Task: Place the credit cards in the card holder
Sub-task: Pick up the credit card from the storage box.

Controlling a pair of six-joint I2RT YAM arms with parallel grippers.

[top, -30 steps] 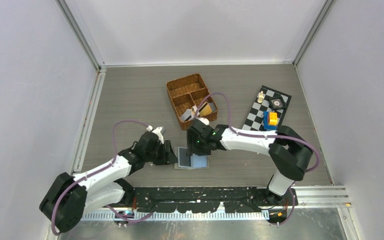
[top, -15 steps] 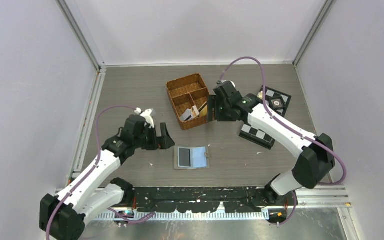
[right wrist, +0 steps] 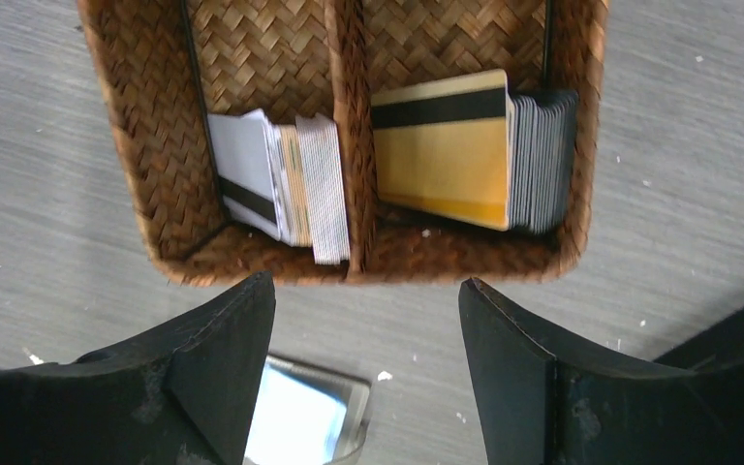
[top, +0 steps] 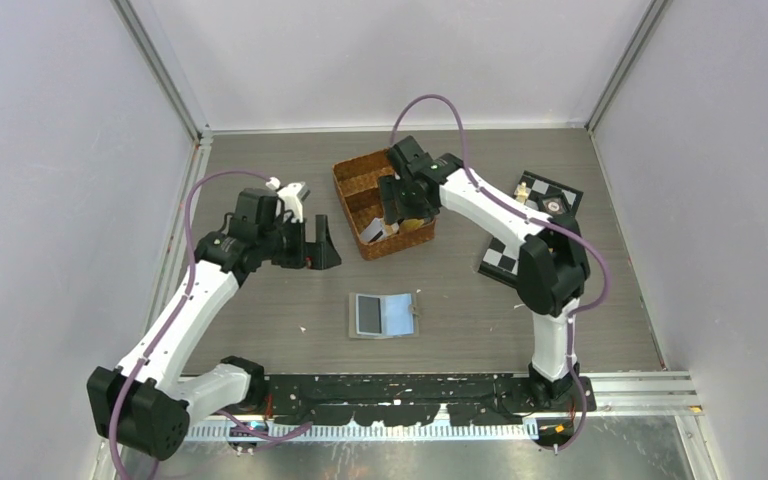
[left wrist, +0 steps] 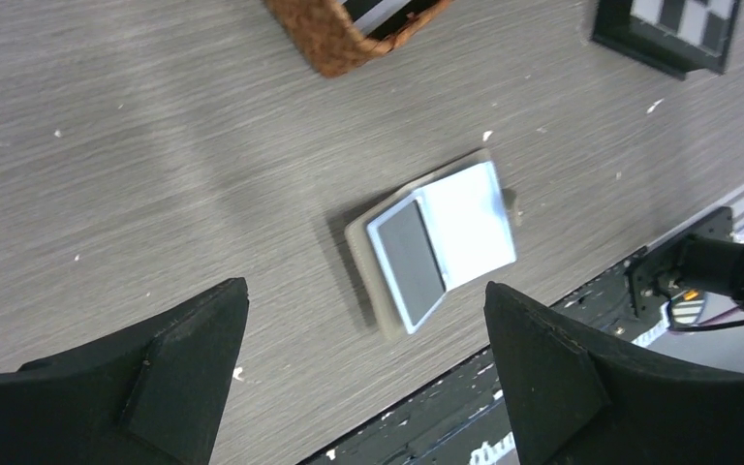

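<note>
Both arms have left the open card holder [top: 385, 315] lying nearside of the basket [top: 352, 168]: right gripper [right wrist: 363, 291], jaws apart, now hangs over the basket's credit cards [right wrist: 443, 145], likely for another pick; left gripper [left wrist: 363, 291], jaws apart, waits left of the basket.

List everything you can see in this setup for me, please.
table: one, grey wood-grain, under everything
basket: one, brown wicker, far centre
credit cards: two stacks, one gold-fronted, one white-fronted, standing in neighbouring basket compartments
card holder: one, grey with pale blue sleeves, open flat nearside of the basket
chessboard: one, black and white, right of basket, partly under right arm
left tool: one, black, open, above table left of basket
right tool: one, black, open, over the basket
</note>
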